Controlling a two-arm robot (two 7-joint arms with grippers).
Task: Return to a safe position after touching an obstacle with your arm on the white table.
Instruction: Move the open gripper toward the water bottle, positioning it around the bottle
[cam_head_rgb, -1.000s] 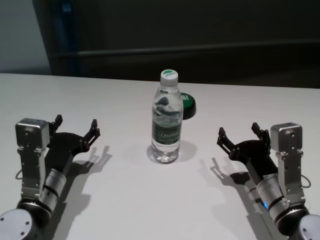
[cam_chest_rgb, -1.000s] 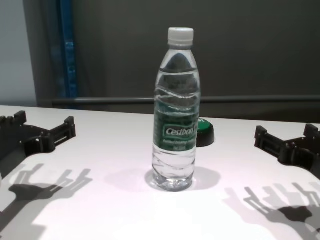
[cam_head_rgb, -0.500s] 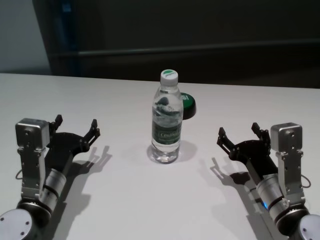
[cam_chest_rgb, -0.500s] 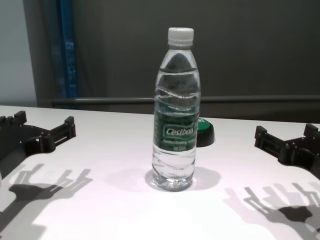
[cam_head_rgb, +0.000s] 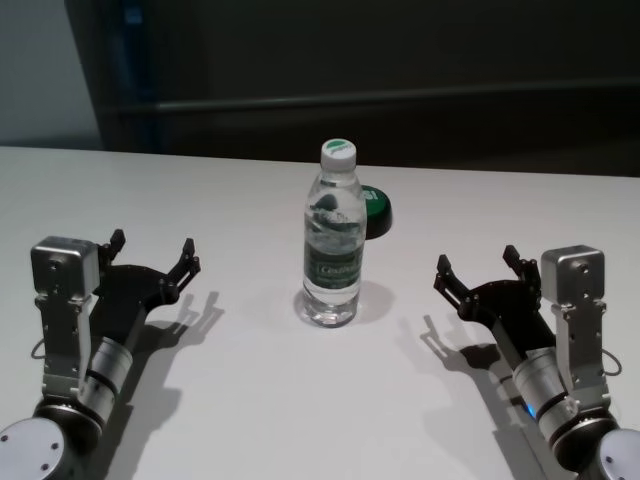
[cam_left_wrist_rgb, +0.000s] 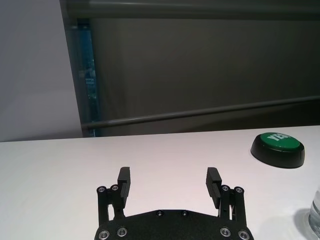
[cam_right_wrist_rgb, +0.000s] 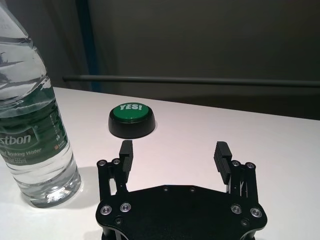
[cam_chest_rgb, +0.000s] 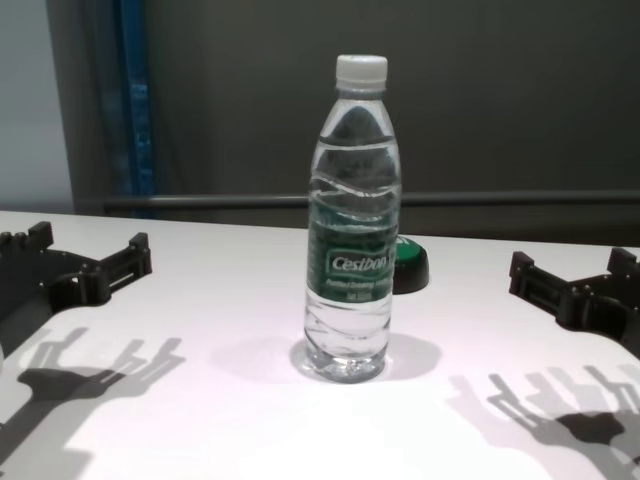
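- The bottle (cam_head_rgb: 332, 245) stands upright mid-way across the white table (cam_head_rgb: 300, 400), between both grippers and touching neither.
- The left gripper (cam_head_rgb: 153, 257) hovers well to its left, fingers apart, empty.
- The right gripper (cam_head_rgb: 478, 268) hovers well to its right, fingers apart, empty.
- A green button (cam_head_rgb: 375, 210) sits just behind the bottle.

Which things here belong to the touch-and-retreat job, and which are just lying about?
Job:
- water bottle, upright at mid-table
- white table
- left gripper, open, left of the bottle, clear of it
- right gripper, open, right of the bottle, clear of it

Lying about:
- green-topped button, behind the bottle
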